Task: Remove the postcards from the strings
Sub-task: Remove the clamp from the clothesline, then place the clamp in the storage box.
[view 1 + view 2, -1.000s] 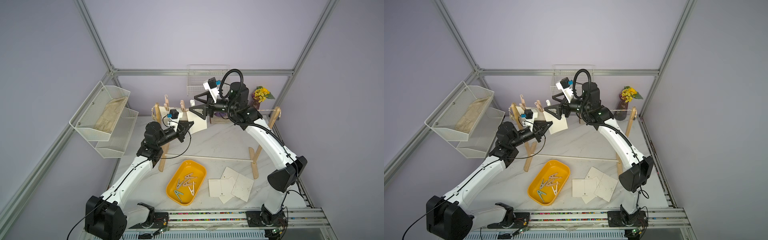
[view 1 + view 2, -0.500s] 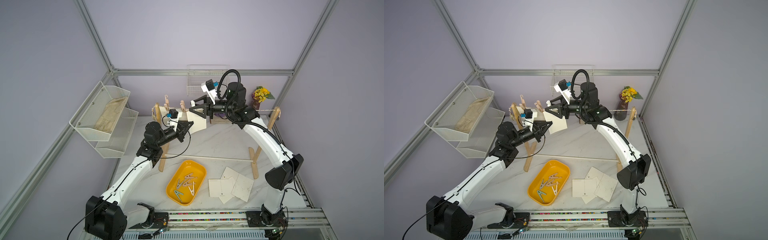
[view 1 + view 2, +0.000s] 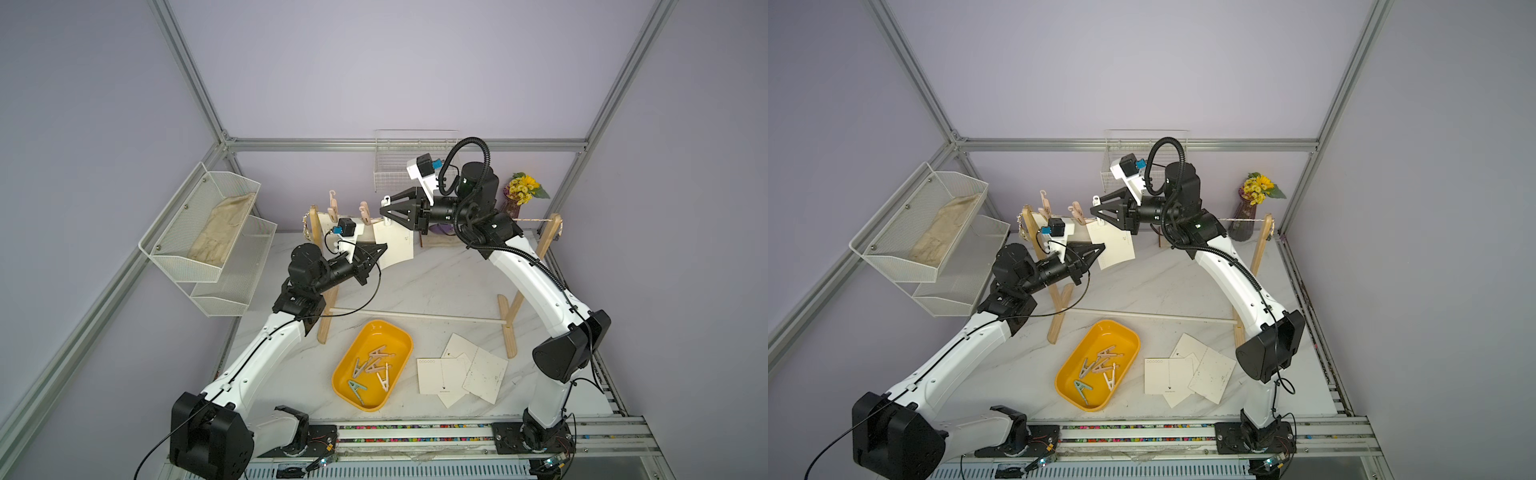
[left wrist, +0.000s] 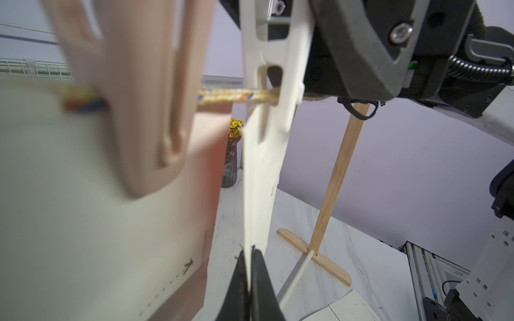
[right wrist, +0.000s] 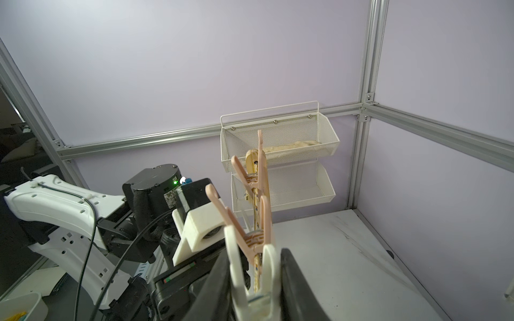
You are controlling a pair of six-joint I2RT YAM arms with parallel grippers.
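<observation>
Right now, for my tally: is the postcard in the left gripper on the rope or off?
On. The postcard reaches up into the white clothespin on the rope, which the right gripper squeezes.

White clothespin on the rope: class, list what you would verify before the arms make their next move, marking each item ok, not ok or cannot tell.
1. Card held: left gripper shut on the hanging postcard's lower edge: ok.
2. Pin gripped: right gripper closed on the white clothespin's handles: ok.
3. Pin's tips opened off the postcard: cannot tell.
4. Line: rope passes through the white clothespin: ok.
5. Drop spot: yellow tray has bare floor left: ok.
</observation>
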